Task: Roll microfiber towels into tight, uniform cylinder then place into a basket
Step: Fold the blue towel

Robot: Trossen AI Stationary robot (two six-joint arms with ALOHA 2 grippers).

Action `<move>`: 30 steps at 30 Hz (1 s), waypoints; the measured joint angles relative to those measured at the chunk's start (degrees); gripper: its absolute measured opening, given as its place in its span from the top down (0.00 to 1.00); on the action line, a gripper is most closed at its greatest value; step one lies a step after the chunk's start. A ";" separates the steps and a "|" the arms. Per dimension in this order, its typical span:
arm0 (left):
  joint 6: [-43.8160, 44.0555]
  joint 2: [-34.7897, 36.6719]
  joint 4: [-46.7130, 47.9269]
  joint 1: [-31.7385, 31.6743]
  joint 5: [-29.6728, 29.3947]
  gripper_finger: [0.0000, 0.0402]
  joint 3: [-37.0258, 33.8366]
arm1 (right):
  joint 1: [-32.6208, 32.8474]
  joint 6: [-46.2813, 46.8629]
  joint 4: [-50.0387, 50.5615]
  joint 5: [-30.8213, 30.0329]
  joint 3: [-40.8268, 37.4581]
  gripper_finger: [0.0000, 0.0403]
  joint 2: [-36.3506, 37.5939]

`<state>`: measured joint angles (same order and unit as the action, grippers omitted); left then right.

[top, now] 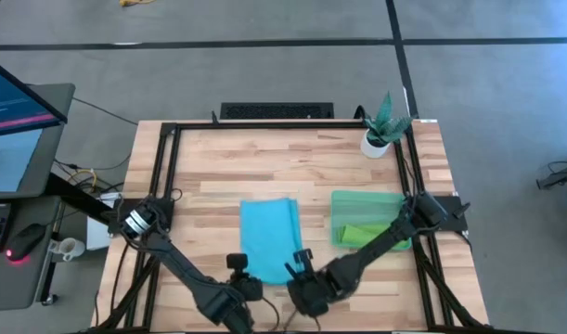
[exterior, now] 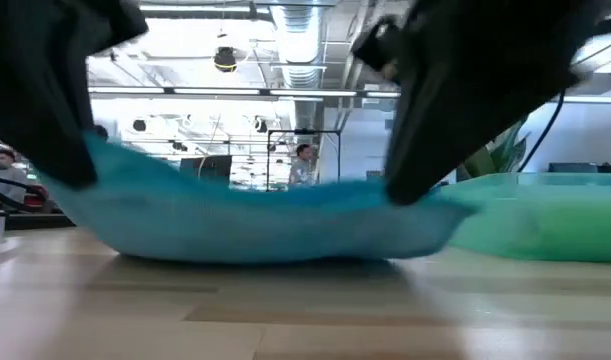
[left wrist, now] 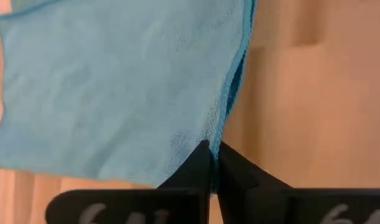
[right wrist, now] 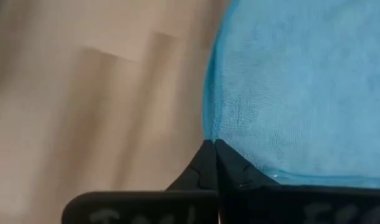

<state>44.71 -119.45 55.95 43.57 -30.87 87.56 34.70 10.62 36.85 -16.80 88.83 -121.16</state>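
A: Entry, high view. Turquoise blue microfiber towel point(top: 270, 237) lies as a folded rectangle at centre of the pale wooden slatted table point(top: 227, 158), long side running toward the bottom edge of the frame.

B: Effectors?

A: Left gripper point(top: 243, 278) sits at the towel's lower-left corner; right gripper point(top: 297, 272) at its lower-right corner. Both low centre in the frame, just beside each other.

B: Finger state?

A: Left wrist view: the two dark fingers meet, pinching the towel's edge point(left wrist: 209, 163). Right wrist view: same, fingers together on a corner of the blue cloth point(right wrist: 213, 152). Both clamped on the turquoise towel.

B: Low view agrees?

A: Yes. The near edge is raised at both ends under the dark grippers and sags in the middle, with the belly of the cloth point(exterior: 275, 220) resting on the table.

B: Other items?

A: Shallow translucent green plastic basket point(top: 343, 199) right of centre, beside the blue towel but apart from it. Lime green microfiber towel point(top: 365, 235) lies inside it, partly under the right arm. Small white plant pot with a green plant point(top: 378, 139) at upper right of the table.
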 joint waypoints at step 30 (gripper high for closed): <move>26.80 0.34 24.36 -0.84 -3.31 1.00 9.10 | -2.06 10.03 17.56 -20.87 8.33 1.00 -0.05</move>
<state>71.51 -119.11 80.31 42.73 -34.18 96.66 32.65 20.64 54.41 -37.67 97.17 -121.21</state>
